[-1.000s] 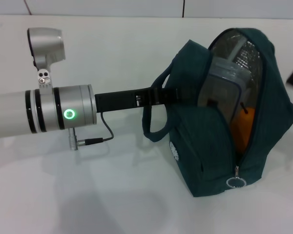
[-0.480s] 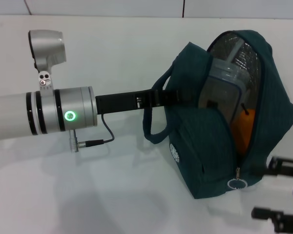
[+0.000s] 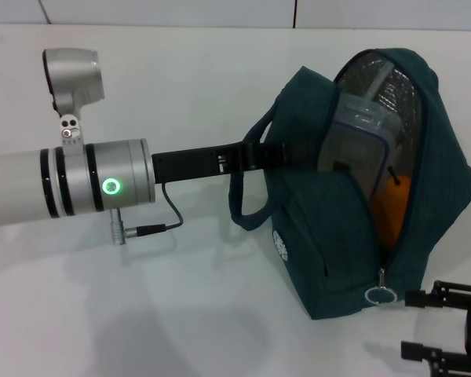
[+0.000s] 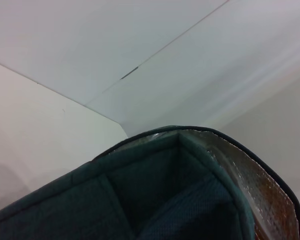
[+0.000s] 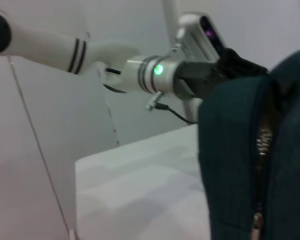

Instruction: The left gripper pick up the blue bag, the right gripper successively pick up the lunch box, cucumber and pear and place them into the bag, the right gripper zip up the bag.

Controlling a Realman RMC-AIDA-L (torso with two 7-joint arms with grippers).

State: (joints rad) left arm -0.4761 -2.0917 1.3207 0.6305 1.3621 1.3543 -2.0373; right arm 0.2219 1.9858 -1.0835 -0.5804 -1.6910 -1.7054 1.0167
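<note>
Blue bag beside spread right fingers

White tabletop, pale wall panels behind with dark vertical seams, soft even light

The dark teal fabric blue bag fills the 4 o'clock part, its metal zipper running down the cloth. From 10 o'clock a white arm with 2 black bands reaches in; its silver wrist cylinder shows 1 green light, and the black left gripper meets the bag's upper edge. A white table lies below.
</note>
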